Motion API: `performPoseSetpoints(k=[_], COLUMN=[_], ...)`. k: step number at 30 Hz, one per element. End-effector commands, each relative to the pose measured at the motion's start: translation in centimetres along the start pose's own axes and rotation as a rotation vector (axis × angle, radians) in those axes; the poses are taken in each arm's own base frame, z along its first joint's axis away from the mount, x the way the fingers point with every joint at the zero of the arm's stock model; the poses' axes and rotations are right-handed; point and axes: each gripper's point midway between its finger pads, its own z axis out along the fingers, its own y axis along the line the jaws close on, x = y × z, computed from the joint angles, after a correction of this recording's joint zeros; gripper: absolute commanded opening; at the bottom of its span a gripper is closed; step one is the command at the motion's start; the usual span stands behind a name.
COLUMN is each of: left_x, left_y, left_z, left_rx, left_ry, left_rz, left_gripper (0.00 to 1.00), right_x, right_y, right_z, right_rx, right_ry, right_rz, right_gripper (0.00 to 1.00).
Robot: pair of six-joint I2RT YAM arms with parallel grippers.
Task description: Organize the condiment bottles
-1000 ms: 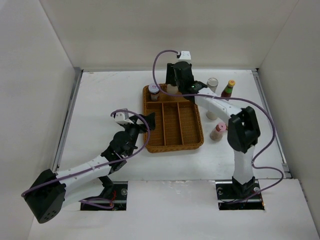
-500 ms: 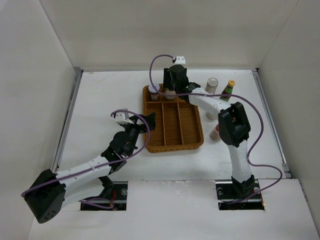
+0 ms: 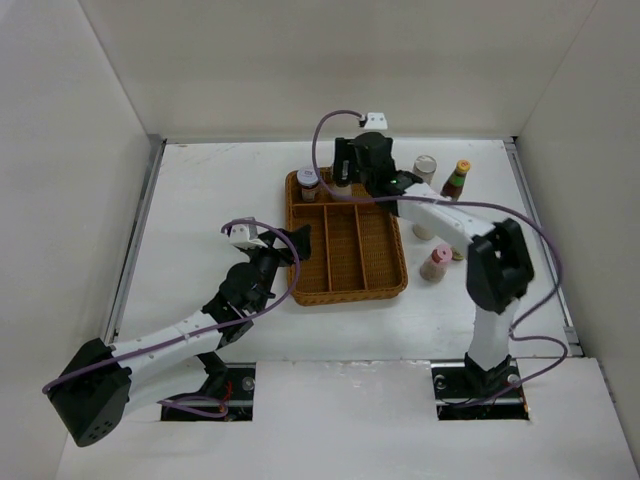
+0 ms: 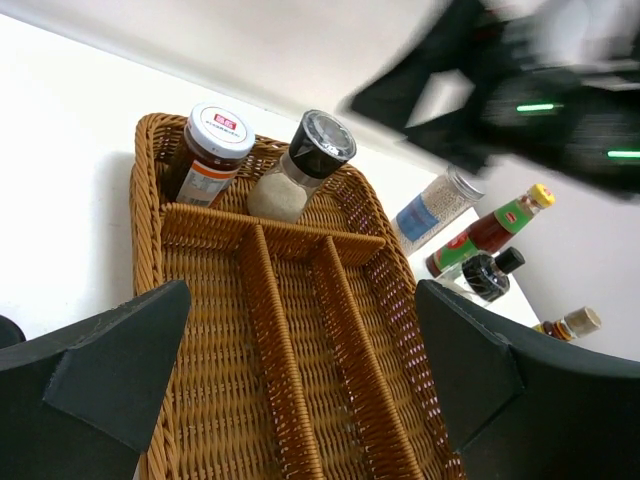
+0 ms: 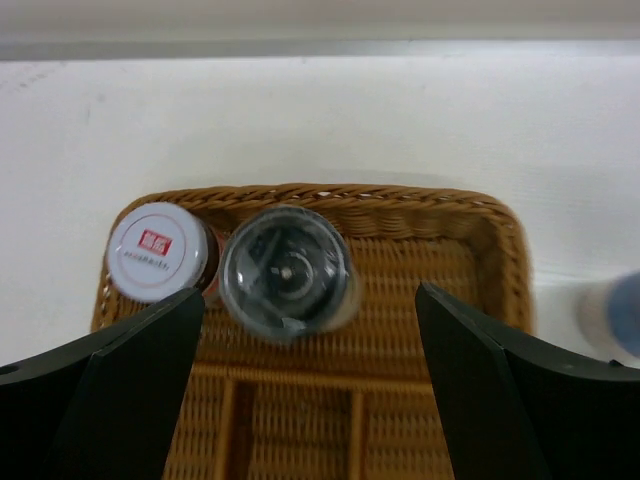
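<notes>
Placement step, likely. Top: right end effector [image 3: 348,175] over wicker tray [image 3: 350,294] end nearest table [image 3: 220,180] far edge; yellow-capped bottle [image 3: 457,178] outside, toward right edge. Left wrist: left end effector [image 4: 300,290] spread wide, empty. Right wrist: likewise spread, empty, above dark-lidded shaker [image 5: 285,272] in tray. Next: lift clear, fetch yellow-capped bottle.

The white-lidded jar [image 5: 160,250] carries a red square logo with white characters on its lid, possibly Chinese, too small to read. The yellow-capped sauce bottle [image 4: 495,228] has a red label and the canister outside the tray a blue one; neither print is legible.
</notes>
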Motion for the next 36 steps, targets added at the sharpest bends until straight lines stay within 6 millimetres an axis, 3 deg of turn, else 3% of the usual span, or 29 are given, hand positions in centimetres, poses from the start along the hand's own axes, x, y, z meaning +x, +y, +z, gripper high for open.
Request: performPoseSetpoints(k=[1,3,7,12,20,36], left_x=[-1.0,-0.8,-0.7,-0.6,-0.5,0.1], left_y=[-0.9,-0.9,-1.0,-1.2,-1.3,-1.0], left_z=[0.1,0.2,0.3,0.3,0.3,0.4], left_rx=[0.031,0.030,0.032,0.038,0.041,0.030], left_ry=[-0.038,-0.033,-0.030,-0.026,-0.021,-0.009], left_rz=[-0.042,-0.039,-0.040,-0.041,-0.040,-0.033], left_gripper=[0.99,0.99,0.99,0.99,0.99,0.99], right_x=[-9.7,-8.4,-3.5,0.6,3.4,6.1], right_y=[-1.6,-5.7,-13.0,-17.7,-18.6,-19.6], right_z=[-8.4,-10.6,-14.0,-14.9,-12.7,-7.5], right_rx=[-0.023,0.064,0.267,0.396,0.399,0.400], right_ry=[-0.236,-0.229,-0.167,-0.037,0.086,0.183], right_rz=[0.084,0.098,0.104,0.076,0.048,0.078], right_gripper=[0.92,0.87,0.83,0.89,0.93,0.89])
